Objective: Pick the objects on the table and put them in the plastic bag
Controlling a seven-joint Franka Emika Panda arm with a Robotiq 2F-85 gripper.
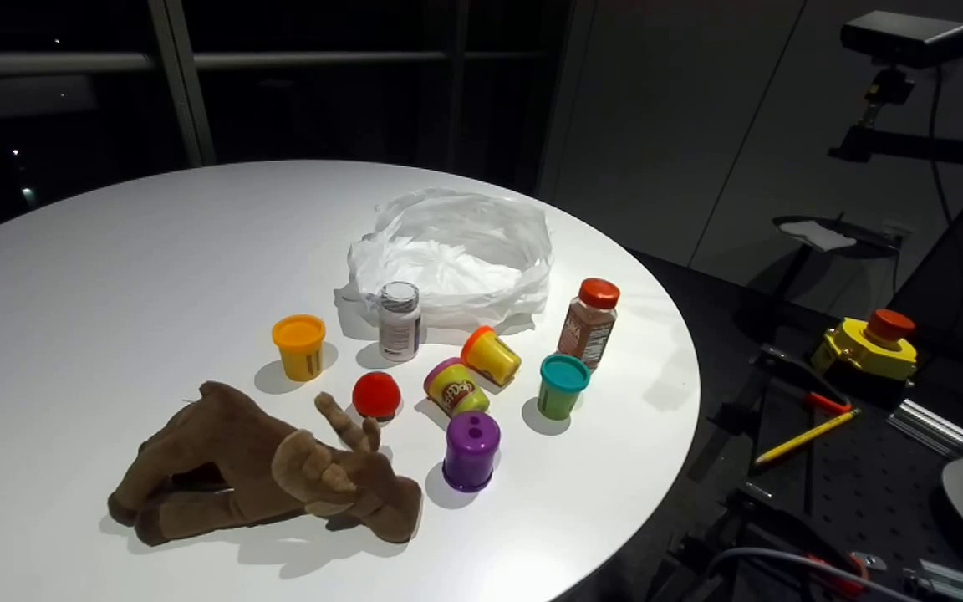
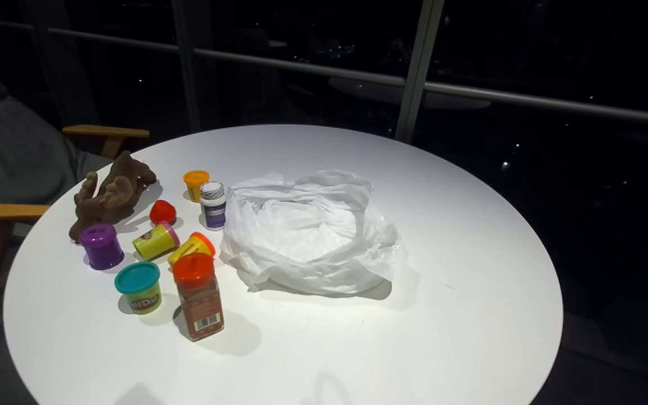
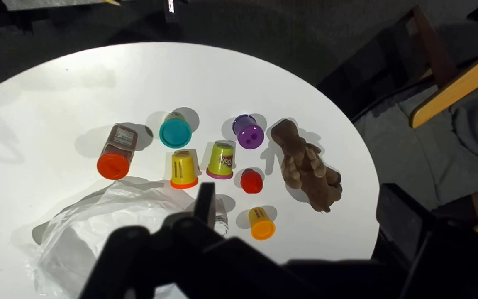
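While the claw (image 3: 299, 195) is spread wide, holding nothing, it hides parts of the white bottle (image 3: 221, 214) and plastic bag (image 3: 98, 232), low in the wrist view. In an exterior view, the open bag is in the middle, cups (image 2: 144, 295) and a toy animal (image 2: 110, 202) are at left, and a chair (image 2: 14, 152) is cut off.

I have room from above into gaping plastic bag (image 2: 318, 275); white bottle (image 2: 213, 211) blocks just beside it, red-capped jar (image 2: 201, 306) near; table (image 2: 470, 253) bare opposite bottle.

Light-flecked black windows (image 1: 323, 109) adjoin a dim grey wall (image 1: 665, 109), and a grey chair (image 2: 14, 152) has wooden armrests (image 2: 104, 131).
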